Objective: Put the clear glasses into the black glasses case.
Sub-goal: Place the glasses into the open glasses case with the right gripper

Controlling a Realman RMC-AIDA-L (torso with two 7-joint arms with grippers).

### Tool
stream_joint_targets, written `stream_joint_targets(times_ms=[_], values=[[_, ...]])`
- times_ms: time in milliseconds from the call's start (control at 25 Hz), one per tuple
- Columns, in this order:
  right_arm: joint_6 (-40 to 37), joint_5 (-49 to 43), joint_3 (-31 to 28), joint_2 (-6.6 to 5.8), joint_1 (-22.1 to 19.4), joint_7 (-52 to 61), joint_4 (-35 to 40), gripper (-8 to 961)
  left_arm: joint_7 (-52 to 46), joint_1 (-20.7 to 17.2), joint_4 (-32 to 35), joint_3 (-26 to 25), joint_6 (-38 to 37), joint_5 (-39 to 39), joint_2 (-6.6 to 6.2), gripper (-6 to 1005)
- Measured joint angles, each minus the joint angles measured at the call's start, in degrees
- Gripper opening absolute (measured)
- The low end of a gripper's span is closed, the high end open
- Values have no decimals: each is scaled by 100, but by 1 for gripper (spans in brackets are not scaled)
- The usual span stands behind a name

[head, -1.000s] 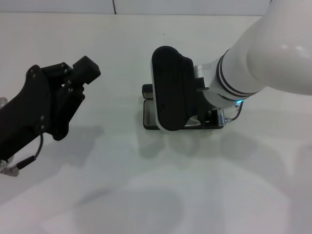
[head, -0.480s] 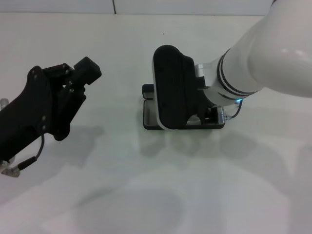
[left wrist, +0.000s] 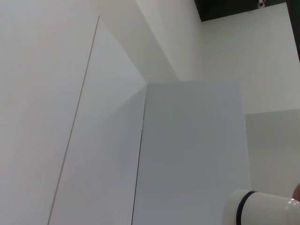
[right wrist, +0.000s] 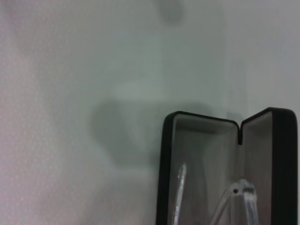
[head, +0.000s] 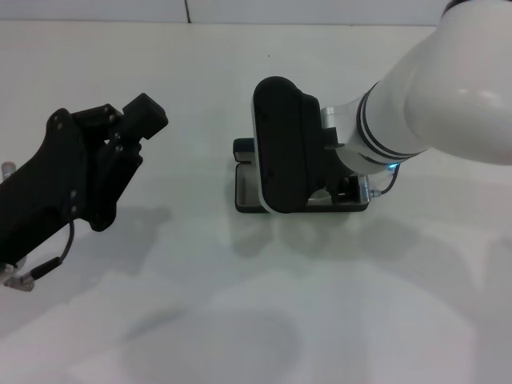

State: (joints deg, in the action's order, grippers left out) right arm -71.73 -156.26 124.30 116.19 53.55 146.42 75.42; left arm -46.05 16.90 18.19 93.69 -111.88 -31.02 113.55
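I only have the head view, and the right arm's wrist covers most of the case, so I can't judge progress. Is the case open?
Observer: Yes. In the right wrist view the black glasses case stands open, with its grey lining showing.
Operator: Any sign of the glasses?
Observer: The clear glasses show against that lining, with their thin arms lying along it. I cannot tell whether they rest inside or are held.
Operator: Does the left wrist camera help?
Observer: No. It shows only pale panels and a white arm segment, with neither case nor glasses.
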Motion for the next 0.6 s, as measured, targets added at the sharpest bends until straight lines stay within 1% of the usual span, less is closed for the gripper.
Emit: stream_joint_targets(times_ms=[600], values=[[-20,4,54,0,-9,3,43,113,0,-20,0,0,5,0,6,33]])
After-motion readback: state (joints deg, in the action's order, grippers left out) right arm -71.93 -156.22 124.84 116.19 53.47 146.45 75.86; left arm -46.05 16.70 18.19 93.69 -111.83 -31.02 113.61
